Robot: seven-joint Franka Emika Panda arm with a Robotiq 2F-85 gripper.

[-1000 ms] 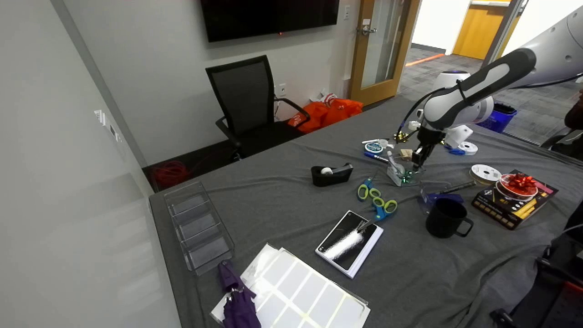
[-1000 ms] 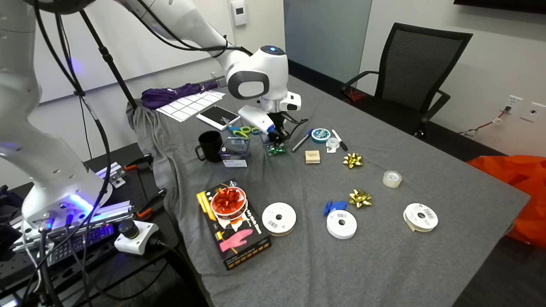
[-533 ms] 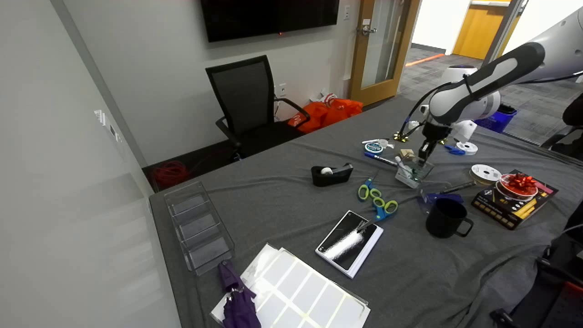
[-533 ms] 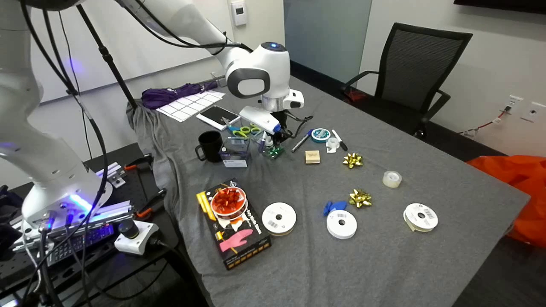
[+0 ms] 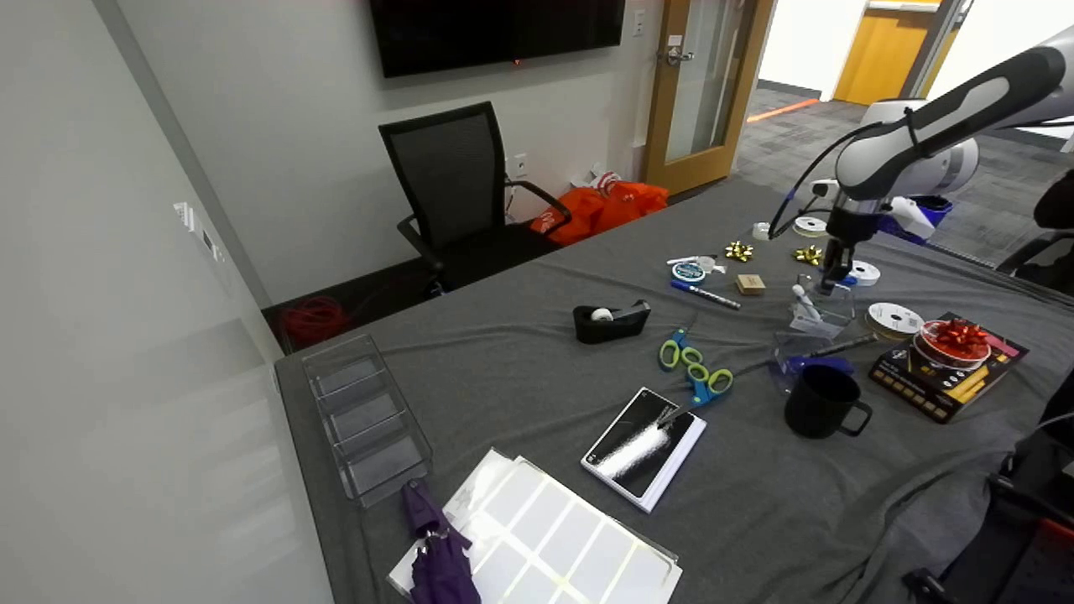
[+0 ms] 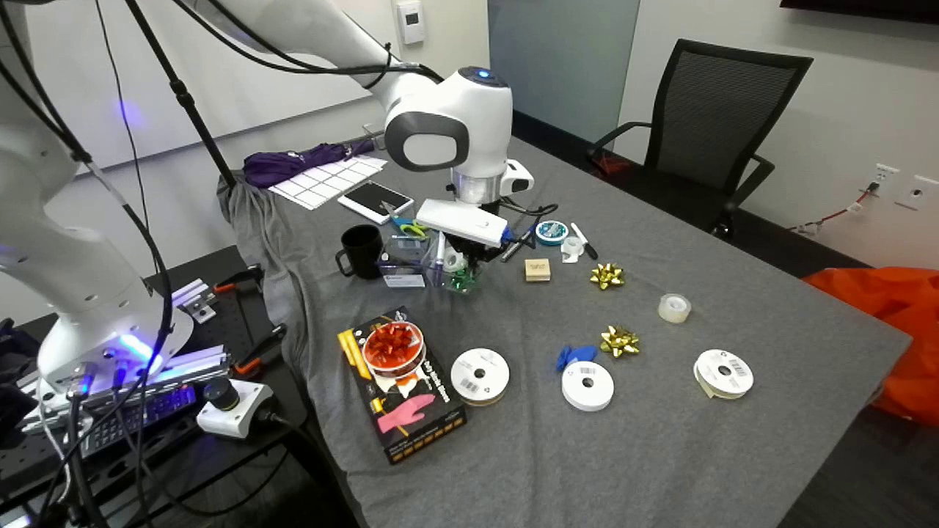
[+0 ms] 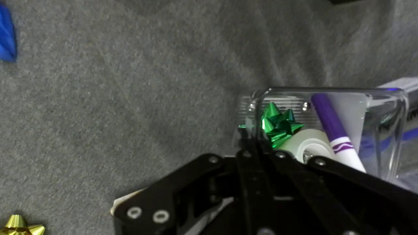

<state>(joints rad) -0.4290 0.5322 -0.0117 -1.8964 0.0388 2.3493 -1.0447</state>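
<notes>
Last second: clear bin [image 7: 329,88] has shifted together with the gripper [image 7: 255,145]; rightward in an exterior view, so the blue-capped marker [image 5: 703,293] it was partly hiding now shows in full; bin now sits between wooden block [image 5: 750,284] and ribbon spool [image 5: 885,315], nearer the spool than before; reads as the grip taking, bin following the gripper with contents aboard; whether its base is lifted or sliding over the grey cloth [image 7: 130,98], can't tell

Jaws: drawn together, barely a slit between them, pinching the thin bin wall at the rim; nothing else held that I can see

Bin vs jaws, wrist view: pinched wall is the left one, running in between the fingertips; bin body spreads right and far of them; inside, green bow [image 7: 277,125] just right of and beyond the tips; tape roll [image 7: 302,138] nearer, partly behind the fingers; purple marker [image 7: 334,127] slanting to the right of both; neighbouring bin [image 6: 403,268] just left in an exterior view, touching or apart unclear; black mug [image 6: 362,251] farther left; gold bow [image 7: 21,227] near left in wrist view, well apart
</notes>
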